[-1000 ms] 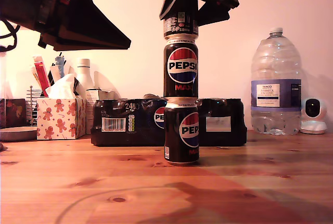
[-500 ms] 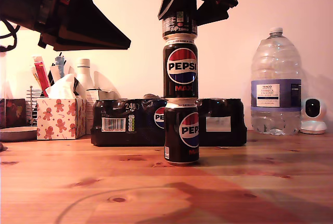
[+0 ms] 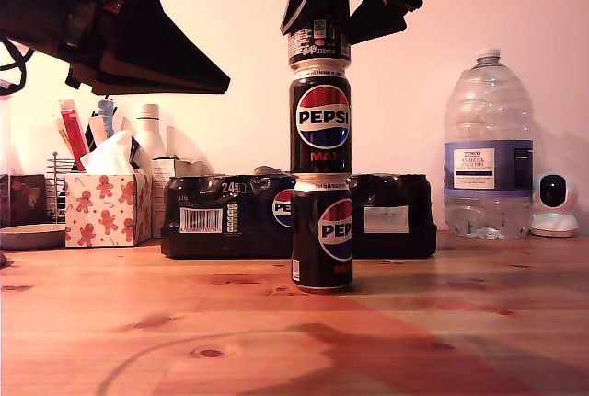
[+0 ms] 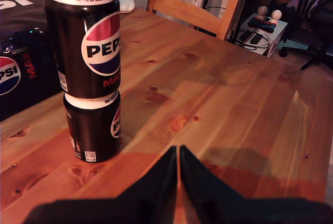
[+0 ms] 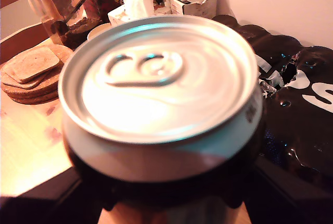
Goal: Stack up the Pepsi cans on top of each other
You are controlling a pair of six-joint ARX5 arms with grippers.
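Three black Pepsi cans stand in one column at the middle of the wooden table [image 3: 479, 322] in the exterior view. The bottom can [image 3: 322, 235] carries the middle can [image 3: 320, 120]. The top can [image 3: 318, 46] rests at the middle can's rim, with my second gripper [image 3: 318, 32] shut around it from above. The second wrist view is filled by that can's silver lid [image 5: 156, 78], with dark fingers [image 5: 283, 187] at its sides. My first gripper [image 3: 216, 75] hangs shut and empty at the exterior view's upper left, apart from the stack. Its closed fingertips [image 4: 178, 166] point past the bottom can [image 4: 93, 127] and middle can [image 4: 83, 41].
A dark shrink-wrapped 24-pack [image 3: 221, 212] lies right behind the stack. A tall clear water bottle [image 3: 488, 166] and a small white camera [image 3: 555, 203] stand at the exterior view's right. A tissue box [image 3: 106, 207] and clutter are at its left. A wooden chair [image 4: 197, 0] borders the table.
The top can and my second gripper have shifted very slightly towards the exterior view's left. The two lower cans and my first gripper have not moved.
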